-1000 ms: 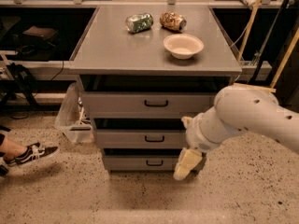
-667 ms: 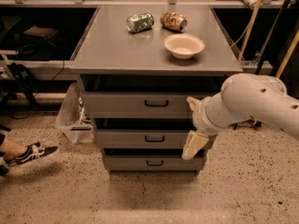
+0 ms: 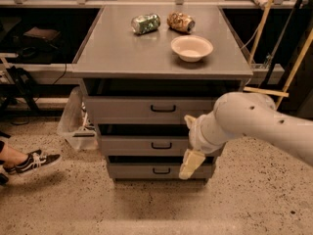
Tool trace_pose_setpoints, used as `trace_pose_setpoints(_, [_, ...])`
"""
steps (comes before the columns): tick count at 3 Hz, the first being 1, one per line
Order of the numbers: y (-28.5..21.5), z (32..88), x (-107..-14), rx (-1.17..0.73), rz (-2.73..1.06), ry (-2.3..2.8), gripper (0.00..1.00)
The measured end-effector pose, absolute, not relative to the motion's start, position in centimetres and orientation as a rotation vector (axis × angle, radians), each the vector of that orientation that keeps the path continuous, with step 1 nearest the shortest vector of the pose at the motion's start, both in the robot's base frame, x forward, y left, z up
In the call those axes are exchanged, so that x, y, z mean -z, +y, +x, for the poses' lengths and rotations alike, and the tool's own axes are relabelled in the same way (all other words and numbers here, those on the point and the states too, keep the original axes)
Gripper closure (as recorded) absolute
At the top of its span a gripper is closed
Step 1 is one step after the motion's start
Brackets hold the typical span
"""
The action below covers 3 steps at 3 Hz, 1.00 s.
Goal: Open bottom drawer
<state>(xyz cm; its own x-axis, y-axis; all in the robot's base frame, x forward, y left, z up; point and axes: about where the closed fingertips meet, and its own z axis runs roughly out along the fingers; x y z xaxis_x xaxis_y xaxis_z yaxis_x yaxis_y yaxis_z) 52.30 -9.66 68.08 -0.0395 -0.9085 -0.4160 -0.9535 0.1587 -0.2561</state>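
The bottom drawer (image 3: 142,171) is the lowest of three grey drawers in the cabinet, with a small black bar handle (image 3: 161,170). It looks pushed in. My gripper (image 3: 191,163), cream-coloured at the end of the white arm (image 3: 244,121), hangs in front of the right part of the cabinet. It overlaps the seam between the middle drawer (image 3: 142,145) and the bottom drawer, to the right of the bottom handle and apart from it. The top drawer (image 3: 146,108) is shut.
On the cabinet top (image 3: 122,48) lie a crushed green can (image 3: 145,23), a brown crumpled can (image 3: 180,22) and a white bowl (image 3: 191,47). A clear plastic bin (image 3: 74,121) stands left of the cabinet. A person's sneaker (image 3: 34,161) is at the left. Yellow poles (image 3: 296,65) stand at the right.
The arm rose up and to the right, then came back down and left, so the gripper is again low in front of the bottom two drawers. The drawers have not moved.
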Motion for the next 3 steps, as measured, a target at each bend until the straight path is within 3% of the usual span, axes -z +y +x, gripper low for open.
trace_pose_setpoints(2, [-1.2, 52.1, -50.4, -0.353, -1.712, 2.075, 0.00])
trace_pose_setpoints(3, [0.0, 51.6, -47.0, -0.410, -1.691, 2.122, 0.00])
